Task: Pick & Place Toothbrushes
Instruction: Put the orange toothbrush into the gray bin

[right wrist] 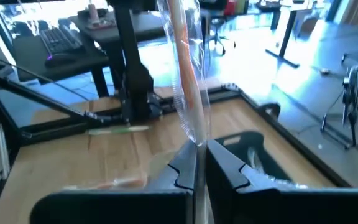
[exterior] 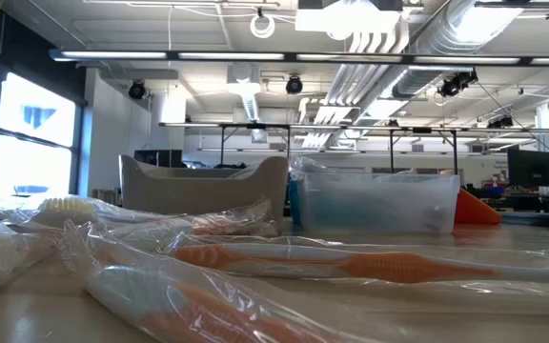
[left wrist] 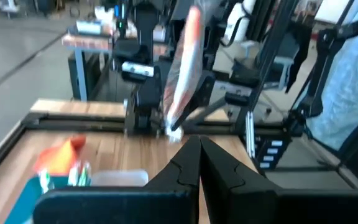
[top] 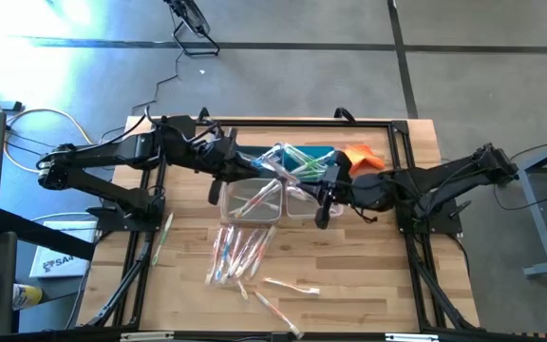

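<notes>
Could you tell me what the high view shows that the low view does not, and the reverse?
Only the high view shows both arms over the bins, the left gripper empty and the right gripper shut on a wrapped toothbrush, and a green toothbrush lying alone. Only the low view shows the ceiling lights. Both show the loose toothbrushes and the clear bin.

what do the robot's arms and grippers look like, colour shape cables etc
Both arms are dark, nearly black, built from slim jointed segments. The left arm and right arm rise from black frame mounts at the table's sides. Each ends in two flat, dark, angular fingers: left gripper, right gripper. Thin dark cables run along the links. No markings are readable.
</notes>
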